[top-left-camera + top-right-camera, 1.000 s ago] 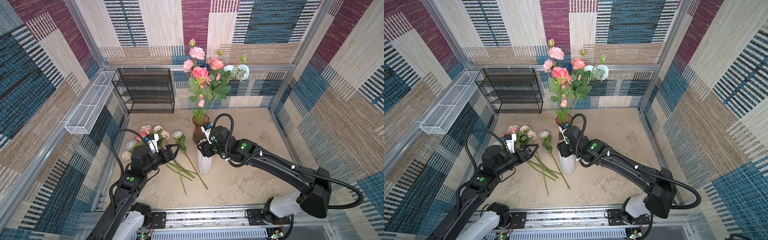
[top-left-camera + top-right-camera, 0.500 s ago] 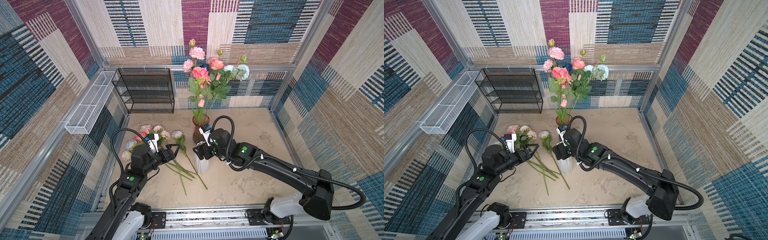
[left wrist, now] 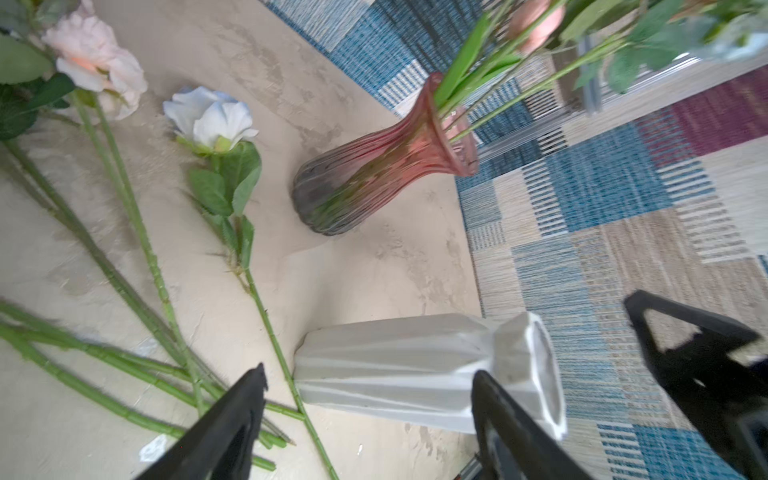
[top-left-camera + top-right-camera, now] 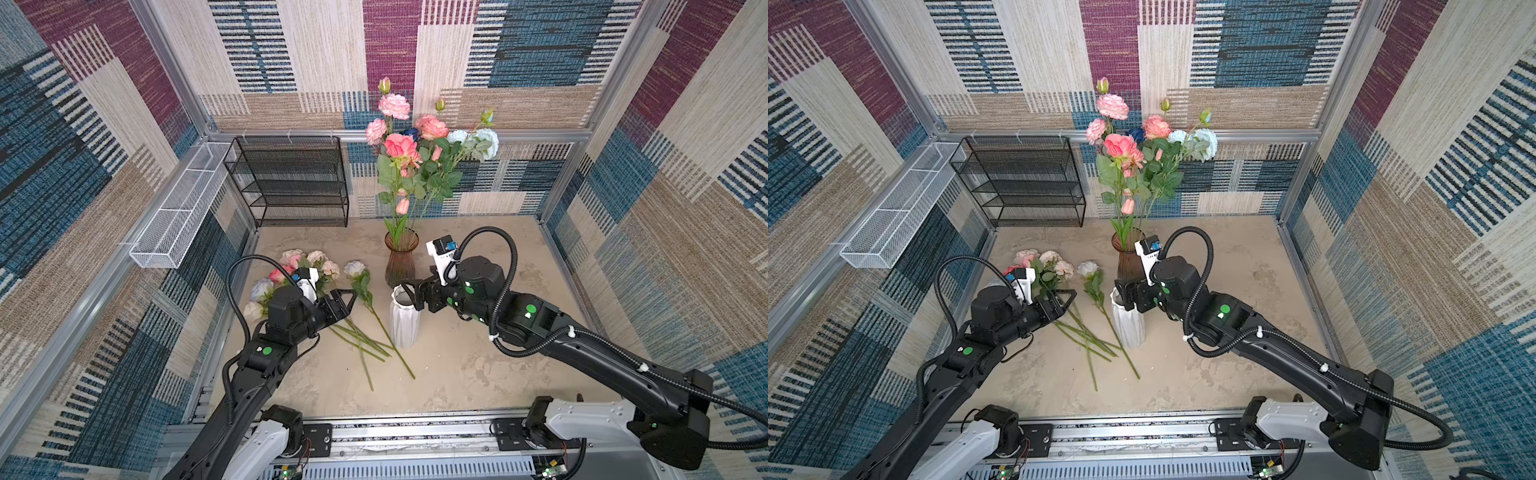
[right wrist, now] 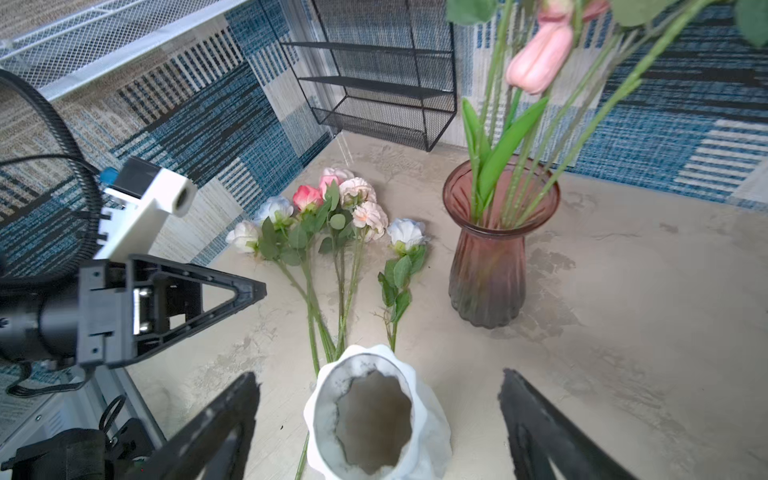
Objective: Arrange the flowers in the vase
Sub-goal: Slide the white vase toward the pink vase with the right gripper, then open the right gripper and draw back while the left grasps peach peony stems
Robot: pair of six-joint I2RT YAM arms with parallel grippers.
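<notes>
Down on the sandy table (image 4: pixel 478 365), the loose flowers (image 5: pixel 332 216) lie flat just beside my left gripper (image 4: pixel 350 296), couple of blooms hidden behind its wrist in both top views. Jaws spread, nothing in them. My right gripper (image 5: pixel 378 378) hangs wide at the white vase (image 5: pixel 434 428) mouth, probably not touching it; its base is cut off in my wrist view. Tall roses (image 4: pixel 399 145) stand in the red glass vase (image 4: pixel 401 266).

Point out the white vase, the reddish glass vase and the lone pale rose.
white vase (image 4: pixel 404 322): in a top view, ribbed body.
reddish glass vase (image 4: pixel 400 266): in a top view, lower body.
lone pale rose (image 5: pixel 406 232): right wrist view, bloom.
</notes>
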